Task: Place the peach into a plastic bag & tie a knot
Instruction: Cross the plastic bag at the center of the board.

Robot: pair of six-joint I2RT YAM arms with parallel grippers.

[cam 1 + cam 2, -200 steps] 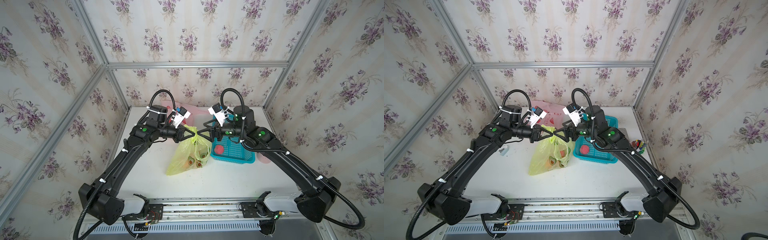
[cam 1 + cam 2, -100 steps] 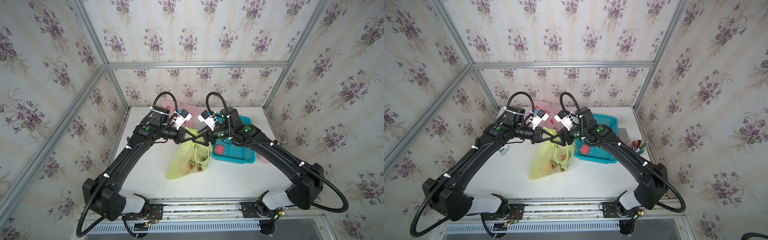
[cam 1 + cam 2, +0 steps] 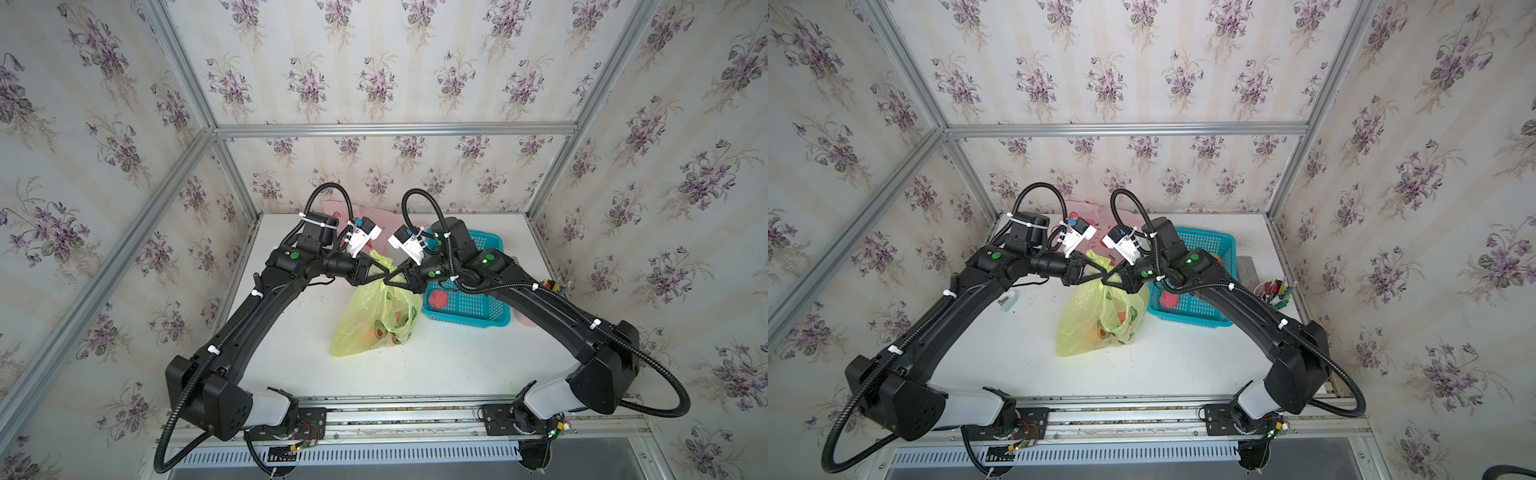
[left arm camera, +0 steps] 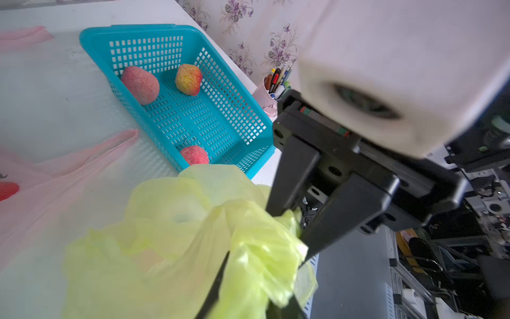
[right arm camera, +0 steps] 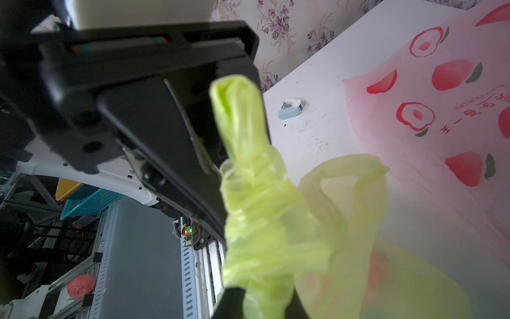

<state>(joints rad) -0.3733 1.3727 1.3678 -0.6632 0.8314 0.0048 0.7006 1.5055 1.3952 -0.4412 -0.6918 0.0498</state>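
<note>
Knot-tying's under way: the peach [image 3: 1120, 318] sits inside the yellow bag [image 3: 365, 328] on the table [image 3: 436, 365], the right gripper [image 4: 288, 234] clamps its twisted handle [image 5: 248, 193] (whether the left gripper [image 3: 381, 272] holds anything, I can't tell), so next, I reckon, comes a snug outward pull.

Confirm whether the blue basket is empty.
No: the left wrist view shows three reddish fruits lying inside the blue basket.

Thin, crinkled, translucent plastic bag [image 3: 358, 332]

Right gripper [image 3: 390, 279] newly tight on bag [image 3: 360, 332]
</note>
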